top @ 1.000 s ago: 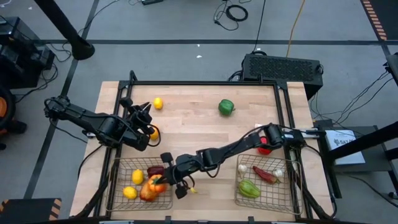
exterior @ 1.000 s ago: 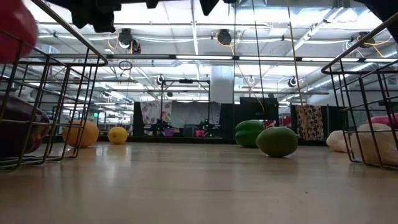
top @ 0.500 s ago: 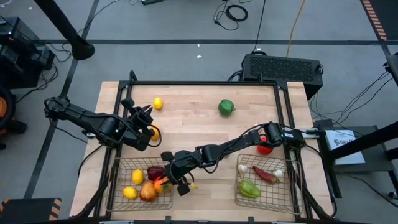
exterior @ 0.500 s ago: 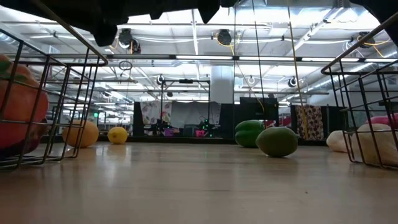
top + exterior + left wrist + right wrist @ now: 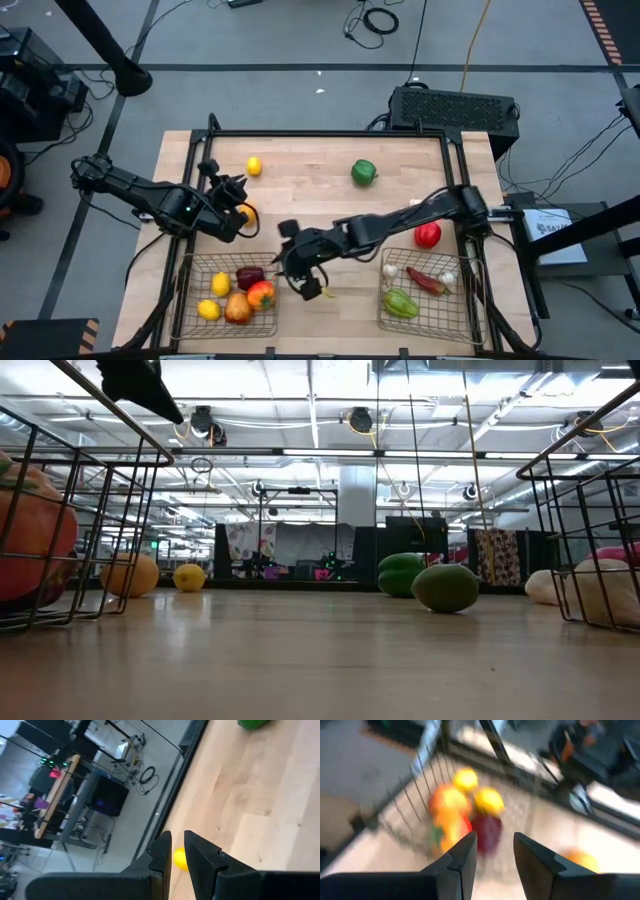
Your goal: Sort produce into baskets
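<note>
Beyond the right gripper [image 5: 492, 852], whose two dark fingers stand parted with nothing between them, a wire basket [image 5: 417, 785] holds blurred yellow, orange and dark red produce [image 5: 465, 810].

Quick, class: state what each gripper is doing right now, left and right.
Left gripper: fingers nearly closed, holding nothing, above the table.
Right gripper: fingers open, empty, beside the left basket.

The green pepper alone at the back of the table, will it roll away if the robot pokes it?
Probably a little. The green pepper looks rounded and glossy, sitting on bare smooth wood with nothing beside it to stop it. Its lumpy shape would likely make it wobble, not roll straight.
</note>
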Robot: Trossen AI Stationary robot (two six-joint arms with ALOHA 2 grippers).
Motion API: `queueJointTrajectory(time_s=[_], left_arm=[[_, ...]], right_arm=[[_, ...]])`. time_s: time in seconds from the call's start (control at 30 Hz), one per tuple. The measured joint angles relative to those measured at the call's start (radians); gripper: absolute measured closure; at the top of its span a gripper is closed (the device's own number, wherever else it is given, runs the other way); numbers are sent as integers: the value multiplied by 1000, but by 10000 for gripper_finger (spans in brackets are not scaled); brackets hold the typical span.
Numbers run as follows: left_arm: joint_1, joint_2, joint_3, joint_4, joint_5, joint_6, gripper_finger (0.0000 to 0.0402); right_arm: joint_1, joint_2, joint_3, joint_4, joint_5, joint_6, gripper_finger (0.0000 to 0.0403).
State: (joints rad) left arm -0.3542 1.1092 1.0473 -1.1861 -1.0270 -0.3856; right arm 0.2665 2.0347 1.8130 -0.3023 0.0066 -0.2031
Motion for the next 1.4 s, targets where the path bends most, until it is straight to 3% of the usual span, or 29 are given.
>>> queueJointTrajectory(time_s=[0.3,0.43,0.7,0.97,1.27,1.4], left_arm=[[0,0,0,47,135,-34,340],[0,0,0,64,204,-54,340],[0,0,0,73,214,-162,340],[1,0,0,79,213,-157,340],[6,0,0,80,208,-98,340],[36,0,0,87,180,-70,340]], right_arm=[[6,-129,0,-477,150,131,282],[6,-133,0,-601,229,175,282],[-44,-138,-73,-740,320,249,282],[-137,-214,-256,-705,395,269,282],[-177,-449,-632,-455,323,371,282],[-192,-528,-709,-363,398,424,281]])
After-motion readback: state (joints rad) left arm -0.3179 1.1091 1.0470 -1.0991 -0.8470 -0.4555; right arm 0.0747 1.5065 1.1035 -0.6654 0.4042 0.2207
